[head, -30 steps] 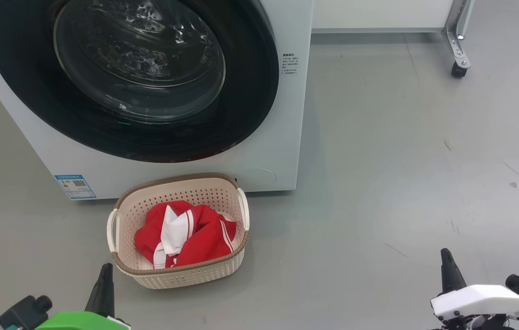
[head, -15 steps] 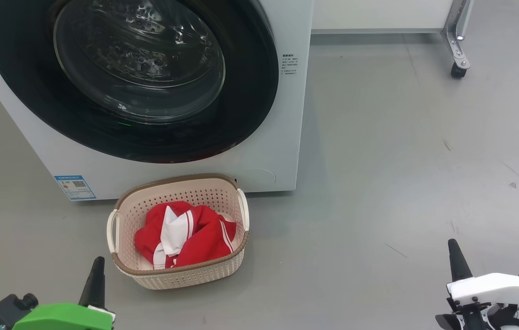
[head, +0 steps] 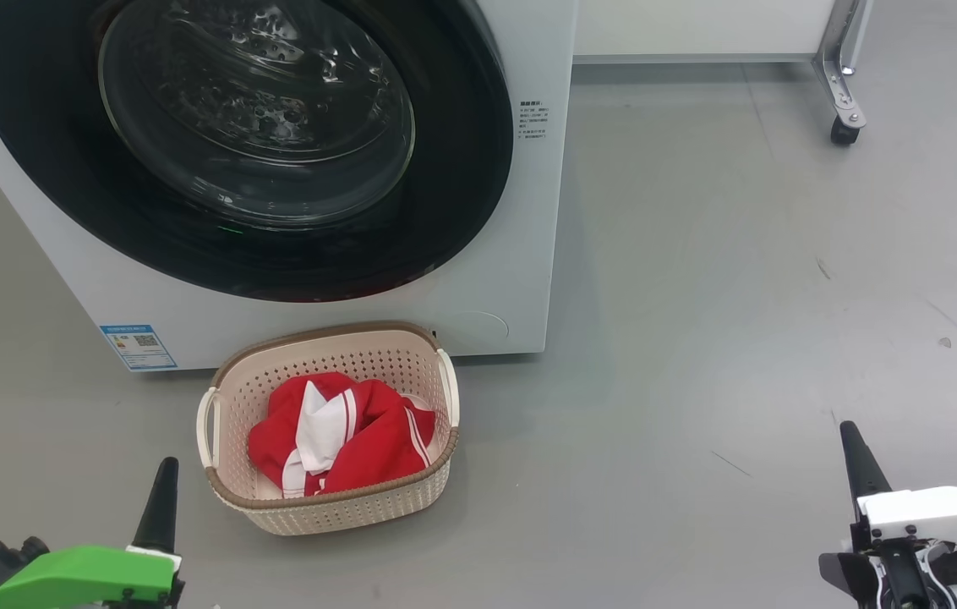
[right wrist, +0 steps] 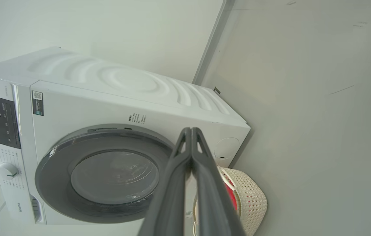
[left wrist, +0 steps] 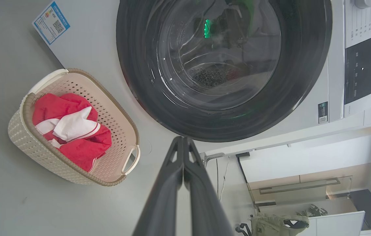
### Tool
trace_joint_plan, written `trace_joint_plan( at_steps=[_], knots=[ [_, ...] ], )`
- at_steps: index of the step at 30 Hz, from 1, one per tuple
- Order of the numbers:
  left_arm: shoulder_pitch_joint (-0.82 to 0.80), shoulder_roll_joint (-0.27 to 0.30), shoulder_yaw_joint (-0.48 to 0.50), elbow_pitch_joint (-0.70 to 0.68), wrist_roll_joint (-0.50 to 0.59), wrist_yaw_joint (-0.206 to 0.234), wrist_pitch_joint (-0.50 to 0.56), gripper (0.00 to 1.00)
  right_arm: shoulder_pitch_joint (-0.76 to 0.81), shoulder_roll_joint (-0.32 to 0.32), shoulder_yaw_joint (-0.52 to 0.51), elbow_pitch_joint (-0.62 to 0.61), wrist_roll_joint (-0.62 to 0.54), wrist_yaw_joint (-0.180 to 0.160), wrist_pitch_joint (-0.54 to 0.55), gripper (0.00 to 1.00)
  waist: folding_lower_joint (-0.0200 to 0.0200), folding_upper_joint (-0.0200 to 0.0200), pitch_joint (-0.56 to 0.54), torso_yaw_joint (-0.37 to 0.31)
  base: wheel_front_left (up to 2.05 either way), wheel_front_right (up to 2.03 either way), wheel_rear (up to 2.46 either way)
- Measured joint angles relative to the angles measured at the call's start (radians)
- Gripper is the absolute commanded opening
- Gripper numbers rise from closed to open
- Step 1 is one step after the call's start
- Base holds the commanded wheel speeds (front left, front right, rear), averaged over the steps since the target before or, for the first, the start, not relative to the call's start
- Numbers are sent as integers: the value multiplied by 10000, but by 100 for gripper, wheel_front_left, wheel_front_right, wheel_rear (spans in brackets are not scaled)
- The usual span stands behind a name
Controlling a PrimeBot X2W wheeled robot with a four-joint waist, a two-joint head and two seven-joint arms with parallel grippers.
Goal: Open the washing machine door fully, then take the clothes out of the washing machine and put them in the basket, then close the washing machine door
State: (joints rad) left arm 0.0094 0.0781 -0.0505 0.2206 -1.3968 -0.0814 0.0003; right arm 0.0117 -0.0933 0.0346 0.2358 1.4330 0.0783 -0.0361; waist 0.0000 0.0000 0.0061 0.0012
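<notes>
Ahead: washing machine [head: 529,254], its washing machine door [head: 462,169] flush and closed. The basket [head: 326,331] is on the floor just before it, clothes [head: 369,440] inside. The left gripper [head: 164,474] is nearer, with the basket up and to its right; the right gripper [head: 855,444] is well apart. Both are pressed together and empty.

Can't read the blue sticker [head: 139,345] or the small print [head: 533,118] on the washing machine [head: 521,279], way too tiny. Losing the top of the washing machine door [head: 462,211] to the frame edge in the head view. Can't see the underside of the clothes [head: 377,448], buried behind the basket [head: 335,507] wall. Missing the machine's left side too.
</notes>
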Motion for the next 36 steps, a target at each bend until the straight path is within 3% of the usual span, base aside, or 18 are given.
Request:
trace_joint_plan(
  at_steps=[20,36],
  knots=[
    [-505,25,485,341,-2644,-311,439,0,-522,-130,-537,150,2533,341,516,0,0,0,-25,-11,0,0,0],
    [-529,27,500,431,-2669,-378,443,0,-612,-155,-568,247,2577,349,577,0,0,0,-29,-11,0,0,0]
  ],
)
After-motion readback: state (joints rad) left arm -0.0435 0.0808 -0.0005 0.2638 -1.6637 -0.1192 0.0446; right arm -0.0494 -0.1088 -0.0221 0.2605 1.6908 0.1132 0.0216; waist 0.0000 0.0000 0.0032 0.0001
